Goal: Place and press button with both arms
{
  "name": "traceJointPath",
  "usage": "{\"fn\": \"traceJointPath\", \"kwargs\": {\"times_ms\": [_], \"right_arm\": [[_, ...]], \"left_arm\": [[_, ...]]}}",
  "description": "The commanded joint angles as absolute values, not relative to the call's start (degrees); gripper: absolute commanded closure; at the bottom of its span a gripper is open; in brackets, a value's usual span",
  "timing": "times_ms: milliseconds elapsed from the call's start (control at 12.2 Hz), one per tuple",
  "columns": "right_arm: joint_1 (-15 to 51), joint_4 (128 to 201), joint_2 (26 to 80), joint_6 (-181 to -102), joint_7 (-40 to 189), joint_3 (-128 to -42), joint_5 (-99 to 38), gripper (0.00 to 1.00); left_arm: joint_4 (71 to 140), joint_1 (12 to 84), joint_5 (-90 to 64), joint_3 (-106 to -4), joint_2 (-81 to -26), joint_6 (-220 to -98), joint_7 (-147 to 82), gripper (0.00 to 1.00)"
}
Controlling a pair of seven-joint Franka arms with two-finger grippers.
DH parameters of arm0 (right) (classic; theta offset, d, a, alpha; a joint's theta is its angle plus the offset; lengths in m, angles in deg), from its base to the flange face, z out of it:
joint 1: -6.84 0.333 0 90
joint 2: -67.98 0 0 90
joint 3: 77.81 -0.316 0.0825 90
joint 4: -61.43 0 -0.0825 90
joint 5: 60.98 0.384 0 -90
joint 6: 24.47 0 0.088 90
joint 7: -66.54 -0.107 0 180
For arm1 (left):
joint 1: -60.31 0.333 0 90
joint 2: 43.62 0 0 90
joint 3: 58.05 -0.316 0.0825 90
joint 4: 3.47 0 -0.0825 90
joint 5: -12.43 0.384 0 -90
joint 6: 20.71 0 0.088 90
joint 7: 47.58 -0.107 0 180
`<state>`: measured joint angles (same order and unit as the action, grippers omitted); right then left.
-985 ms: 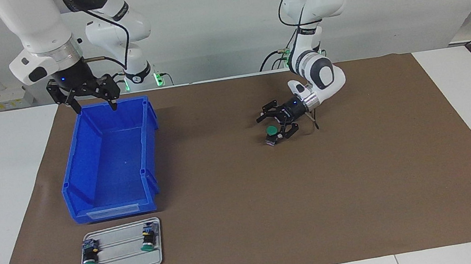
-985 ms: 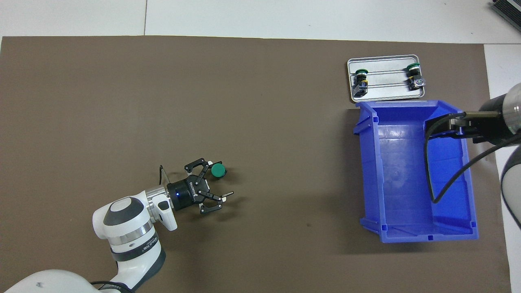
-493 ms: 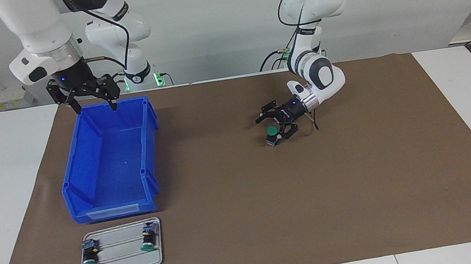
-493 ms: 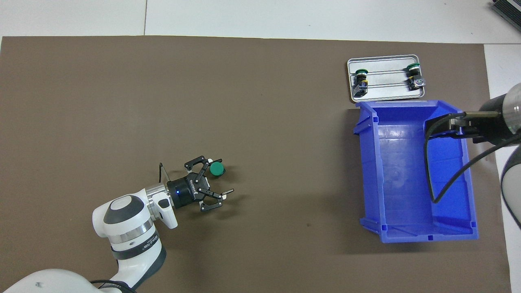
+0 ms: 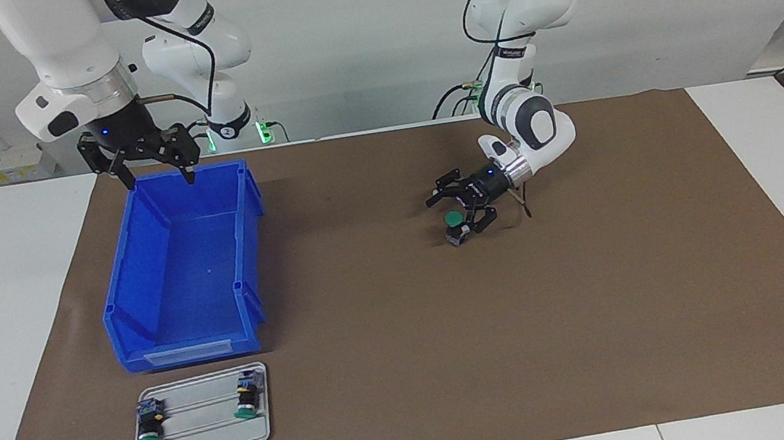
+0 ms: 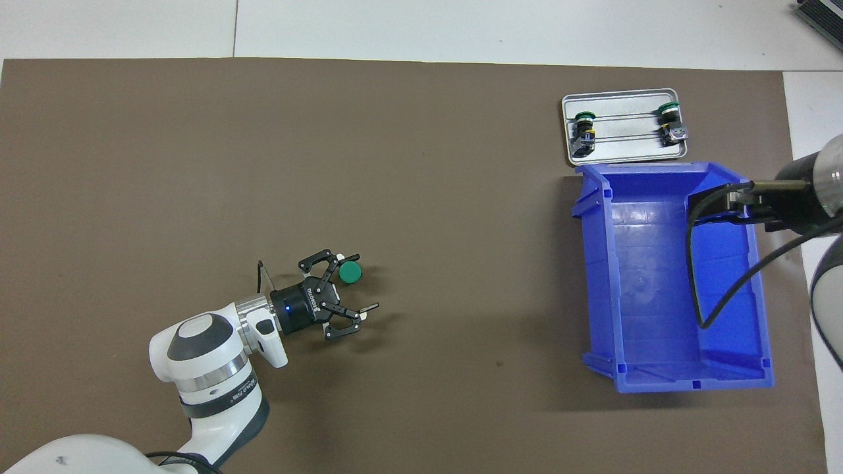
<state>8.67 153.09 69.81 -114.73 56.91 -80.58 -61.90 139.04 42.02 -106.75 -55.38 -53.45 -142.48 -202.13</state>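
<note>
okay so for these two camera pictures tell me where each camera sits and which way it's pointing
Facing view: high across the table, looking at the robots; both arms show in part, cut off by the top edge, the right pincer open over the blue bin.
Overhead view: high above the robots' end, looking steeply down and forward; the left arm's forearm and open left pincer show, plus the right arm's wrist.
Shared: the brown mat, bin, metal tray and the button, shown half a turn apart.
</note>
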Motion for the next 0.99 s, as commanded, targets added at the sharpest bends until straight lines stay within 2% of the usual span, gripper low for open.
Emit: {"fn": "traceJointPath", "kwargs": {"times_ms": [0,903], "right_arm": [[7.98,154.07,70.88,-114.39,56.17,-81.06,-61.68,0.00],[7.98,154.07,70.88,-114.39,56.17,-81.06,-61.68,0.00]], "left_arm": [[138.30,41.15,-107.10,-55.76,-54.16,-144.37,-202.36,0.01],[137.95,41.94,-107.10,-55.67,-54.43,-146.66,-202.36,0.00]]}}
